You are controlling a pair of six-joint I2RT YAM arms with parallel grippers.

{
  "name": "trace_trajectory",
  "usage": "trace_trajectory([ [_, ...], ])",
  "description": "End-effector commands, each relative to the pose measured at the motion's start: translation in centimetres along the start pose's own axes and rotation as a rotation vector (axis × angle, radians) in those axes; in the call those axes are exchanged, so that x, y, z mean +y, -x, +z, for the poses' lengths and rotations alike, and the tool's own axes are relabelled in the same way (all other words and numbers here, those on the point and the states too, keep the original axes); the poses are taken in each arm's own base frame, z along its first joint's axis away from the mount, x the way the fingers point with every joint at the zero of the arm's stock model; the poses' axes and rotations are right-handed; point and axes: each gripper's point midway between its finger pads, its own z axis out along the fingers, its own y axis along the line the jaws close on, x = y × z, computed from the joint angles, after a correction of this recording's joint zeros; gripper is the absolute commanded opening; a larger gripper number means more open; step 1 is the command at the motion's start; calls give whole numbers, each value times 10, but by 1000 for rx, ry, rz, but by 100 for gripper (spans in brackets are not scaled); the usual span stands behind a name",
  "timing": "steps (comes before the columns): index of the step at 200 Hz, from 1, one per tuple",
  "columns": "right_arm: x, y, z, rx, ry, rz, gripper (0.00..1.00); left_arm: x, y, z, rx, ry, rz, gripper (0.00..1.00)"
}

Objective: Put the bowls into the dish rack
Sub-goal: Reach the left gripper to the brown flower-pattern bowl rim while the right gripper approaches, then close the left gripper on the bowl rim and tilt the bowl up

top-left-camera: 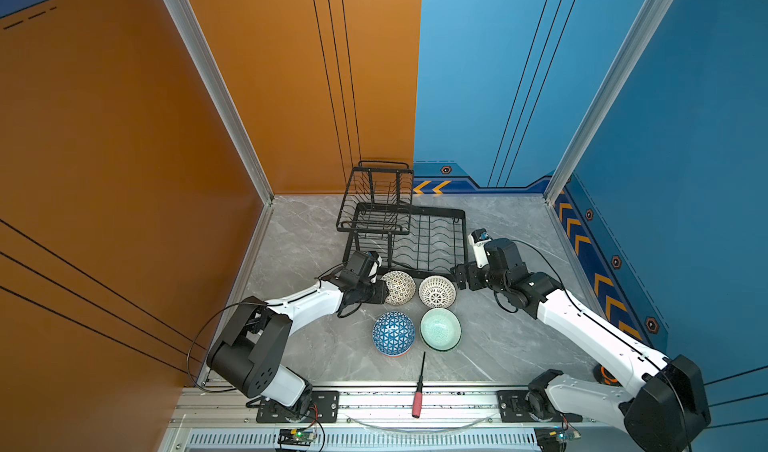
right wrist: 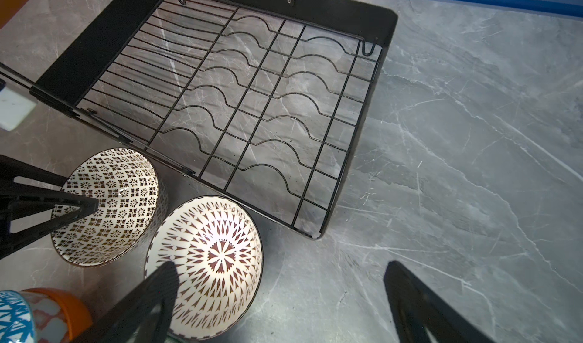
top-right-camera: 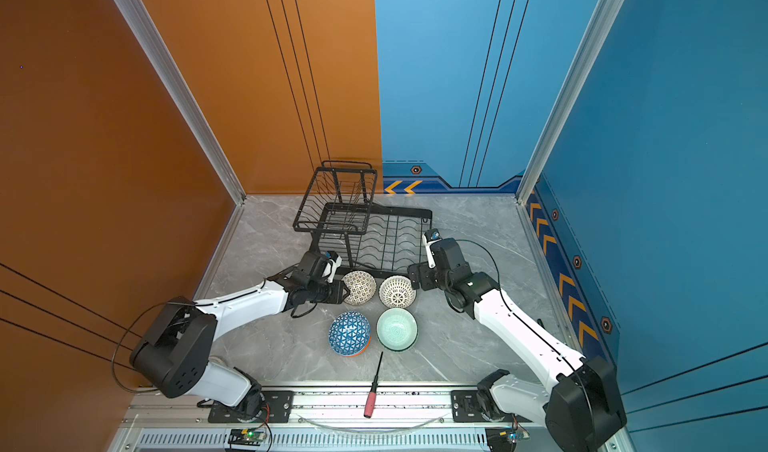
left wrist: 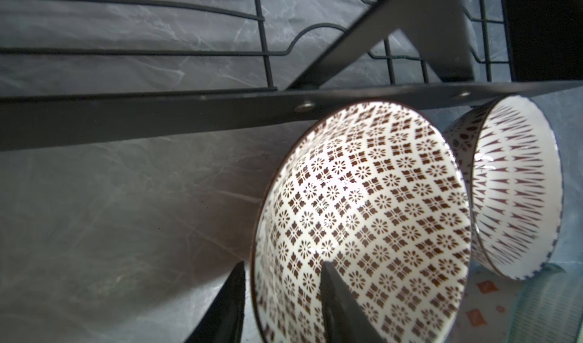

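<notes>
Four bowls stand in front of the black wire dish rack (top-left-camera: 440, 212), whose slots hold nothing. My left gripper (left wrist: 284, 264) straddles the near rim of the cream dotted bowl (left wrist: 378, 215), one finger inside and one outside, with gaps still showing to the wall. In both top views it sits at that bowl's left edge (top-left-camera: 400, 288) (top-right-camera: 360, 288). My right gripper (right wrist: 282, 264) hangs open beside the white lattice bowl (right wrist: 214, 256), with one finger above its rim and bare table between the fingers. The blue-white triangle bowl (top-left-camera: 393, 332) stands upright in an orange bowl (right wrist: 66, 306). The mint bowl (top-left-camera: 440, 328) sits to its right.
The rack's raised upper basket (top-left-camera: 376, 196) stands at the back left against the orange wall. A red-handled screwdriver (top-left-camera: 417, 391) lies across the front rail. Open grey table stretches to the right of the rack (right wrist: 473, 136).
</notes>
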Motion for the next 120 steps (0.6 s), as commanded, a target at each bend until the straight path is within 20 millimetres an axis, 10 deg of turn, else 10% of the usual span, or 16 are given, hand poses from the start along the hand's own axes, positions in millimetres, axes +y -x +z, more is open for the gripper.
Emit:
trace_trajectory([
  [1,-4,-7,-3,6,-24,-8,100,1,13,-2,-48,39,6,34],
  [120,-9,-15,-11,-9,-34,-18,100,21,19,-9,-83,153,-22,0],
])
